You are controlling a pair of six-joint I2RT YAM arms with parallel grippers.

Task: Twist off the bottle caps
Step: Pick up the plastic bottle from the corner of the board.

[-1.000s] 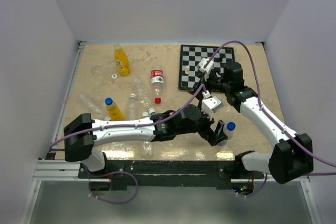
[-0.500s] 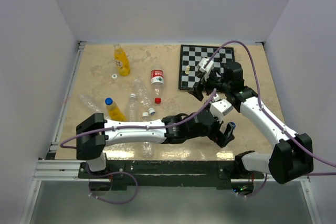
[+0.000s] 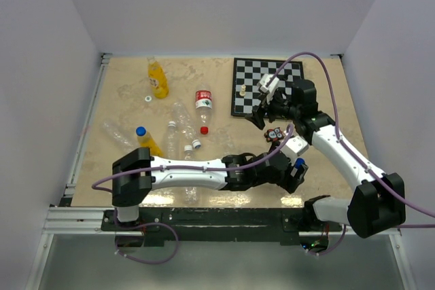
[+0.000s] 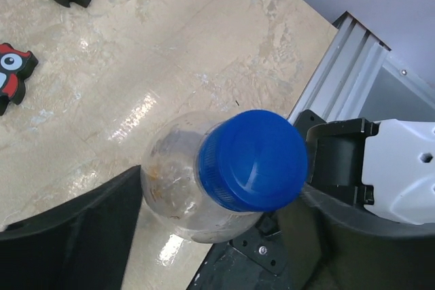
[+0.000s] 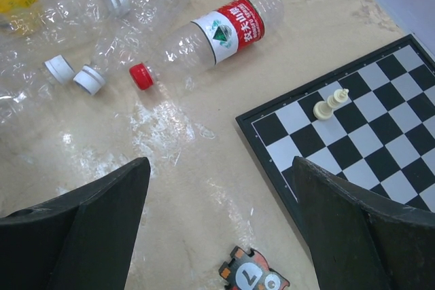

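Step in hand: bracing the upright bottle (image 4: 170,198) w/ blue cap (image 4: 251,161) nr front edge of counter (image 4: 170,52), left hand (image 4: 217,191) straddles it, can't tell if clamped; right hand (image 5: 219,168) wide, empty; next likely needs right hand onto cap to twist.

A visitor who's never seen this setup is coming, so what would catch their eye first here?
Probably the bright blue cap on a clear bottle standing at the near right edge of the table, the left arm's fingers on either side of it. Then the chessboard at the far right, and the loose bottles lying across the left half.
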